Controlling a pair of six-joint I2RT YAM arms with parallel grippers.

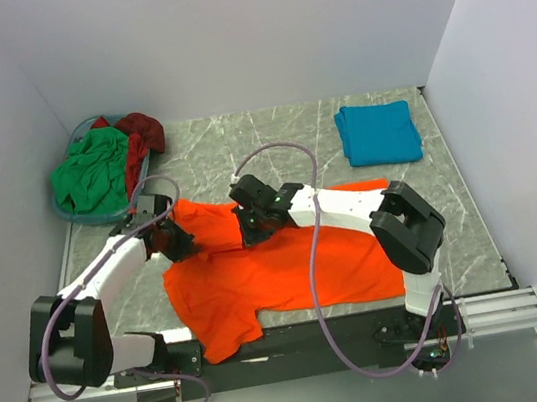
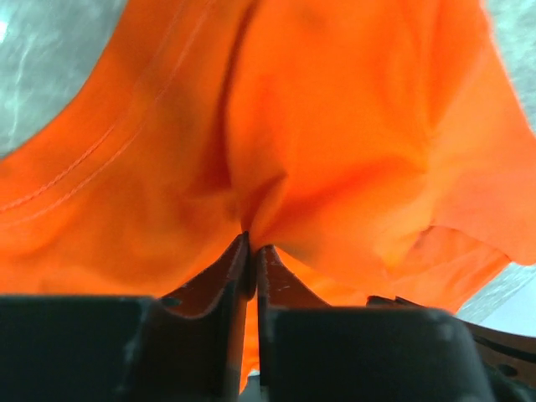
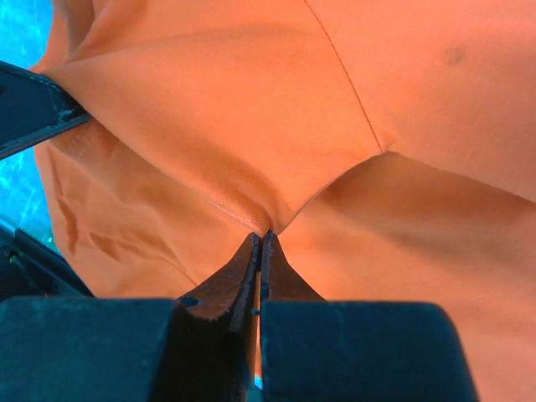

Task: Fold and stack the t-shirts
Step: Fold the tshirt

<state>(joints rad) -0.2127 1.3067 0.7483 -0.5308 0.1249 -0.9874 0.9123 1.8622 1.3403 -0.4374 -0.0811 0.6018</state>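
Orange t-shirt [image 1: 279, 270] lies spread near the table's [image 1: 289, 137] front edge, mid-fold, the left gripper [image 2: 253, 243] and right gripper [image 3: 261, 239] each pinching its cloth. Next likely needs both letting go of the cloth. Beyond: folded teal t-shirt [image 1: 378, 132]; green t-shirt [image 1: 91, 177] in basket [image 1: 74, 216].
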